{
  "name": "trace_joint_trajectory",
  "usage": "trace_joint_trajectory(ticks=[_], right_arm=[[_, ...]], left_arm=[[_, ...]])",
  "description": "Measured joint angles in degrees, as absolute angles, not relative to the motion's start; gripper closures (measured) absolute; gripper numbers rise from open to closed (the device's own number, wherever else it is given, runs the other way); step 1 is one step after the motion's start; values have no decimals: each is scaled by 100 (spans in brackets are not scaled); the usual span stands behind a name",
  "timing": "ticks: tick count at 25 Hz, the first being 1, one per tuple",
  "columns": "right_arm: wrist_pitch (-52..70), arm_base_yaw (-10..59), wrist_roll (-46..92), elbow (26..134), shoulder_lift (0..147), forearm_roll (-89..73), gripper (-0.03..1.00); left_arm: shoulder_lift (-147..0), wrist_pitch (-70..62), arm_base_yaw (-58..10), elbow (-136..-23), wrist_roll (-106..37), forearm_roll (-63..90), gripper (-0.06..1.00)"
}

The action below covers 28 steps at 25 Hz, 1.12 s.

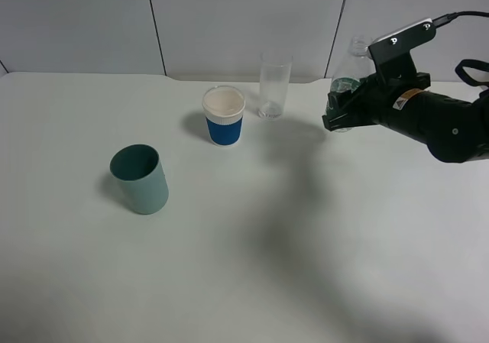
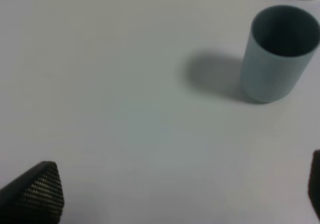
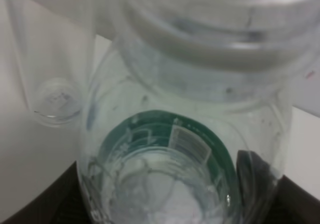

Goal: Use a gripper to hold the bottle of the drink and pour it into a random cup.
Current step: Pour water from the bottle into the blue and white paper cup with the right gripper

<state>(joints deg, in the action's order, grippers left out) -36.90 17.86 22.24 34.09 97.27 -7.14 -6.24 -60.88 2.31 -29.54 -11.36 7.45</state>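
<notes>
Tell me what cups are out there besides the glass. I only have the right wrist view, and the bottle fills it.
Observer: A blue cup with a white rim stands just left of the glass in the high view.
Operator: Any other?
Observer: A teal cup, upright, stands farther left and nearer the front, apart from both.
Operator: Where's the left gripper?
Observer: The left gripper is open over bare table, near the teal cup but not touching it.
</notes>
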Motion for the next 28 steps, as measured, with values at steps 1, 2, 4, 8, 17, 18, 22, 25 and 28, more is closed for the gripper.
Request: trace_joint_trajectory(ticks=[1, 2, 4, 8, 17, 18, 22, 25, 28], right_arm=[[-3604, 1833, 2282, 3467, 9727, -754, 40], [-3532, 1880, 2374, 3514, 9727, -777, 40], [-3407, 1999, 2575, 3647, 9727, -871, 40], [-3219, 2184, 2841, 3934, 9727, -1056, 40], [-2434, 2519, 3800, 4652, 9727, -1661, 40], [-2368, 2534, 3881, 4706, 9727, -1701, 40], [-2189, 2535, 3962, 4823, 9727, -1786, 40], [-2095, 2575, 3983, 4829, 9727, -1805, 40], [-2066, 2642, 3983, 4829, 9727, -1799, 40]], left_arm=[[-624, -6088, 231, -2954, -1136, 745, -5], [-624, -6088, 231, -2954, -1136, 745, -5], [-624, -6088, 231, -2954, -1136, 745, -5], [-624, -6088, 231, -2954, -1136, 745, -5], [-624, -6088, 231, -2954, -1136, 745, -5], [-624, -6088, 231, -2954, -1136, 745, -5], [-624, -6088, 231, -2954, -1136, 745, -5], [-624, -6088, 231, -2954, -1136, 745, -5], [-624, -6088, 231, -2954, -1136, 745, -5]])
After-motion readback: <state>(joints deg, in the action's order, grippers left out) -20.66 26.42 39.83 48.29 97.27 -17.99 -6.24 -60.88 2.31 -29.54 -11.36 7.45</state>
